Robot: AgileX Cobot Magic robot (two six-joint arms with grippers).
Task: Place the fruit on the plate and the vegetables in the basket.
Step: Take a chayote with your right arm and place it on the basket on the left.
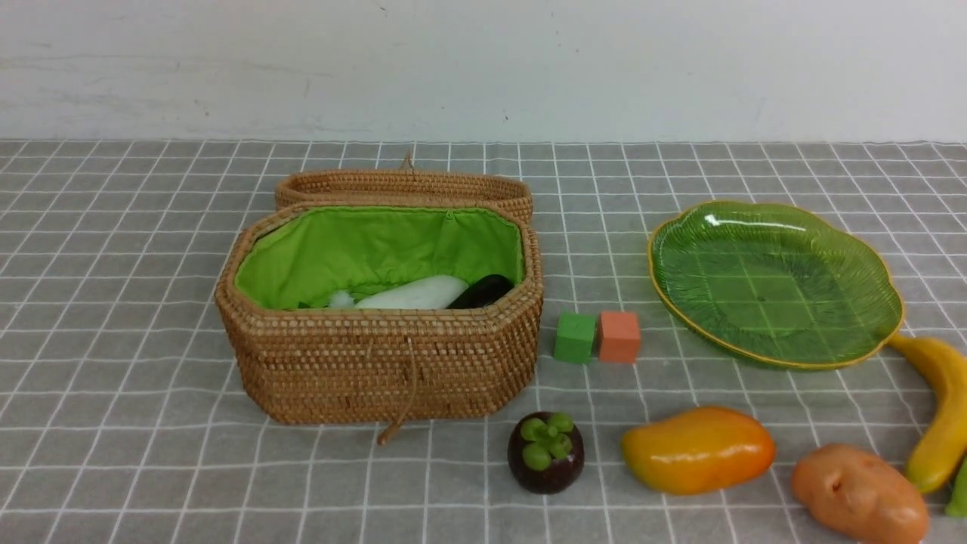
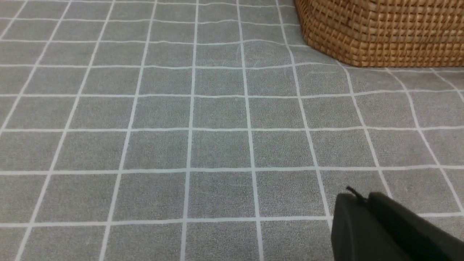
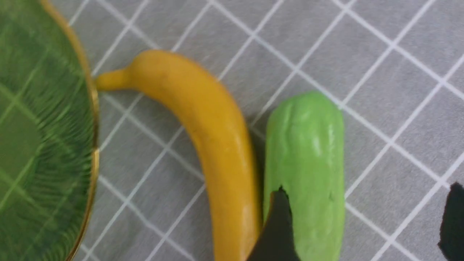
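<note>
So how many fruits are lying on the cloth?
3: round purple mangosteen before the woven basket, orange-yellow mango right of it, long yellow banana by the green glass plate.

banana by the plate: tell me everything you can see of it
The banana is a long, curved toy, glossy orange-yellow, plastic by its look. It lies flat on the grey checked cloth, outside the plate, with its thin stem tip reaching the gold rim. A green vegetable lies close alongside; contact is unclear. Nothing grips it.
</note>
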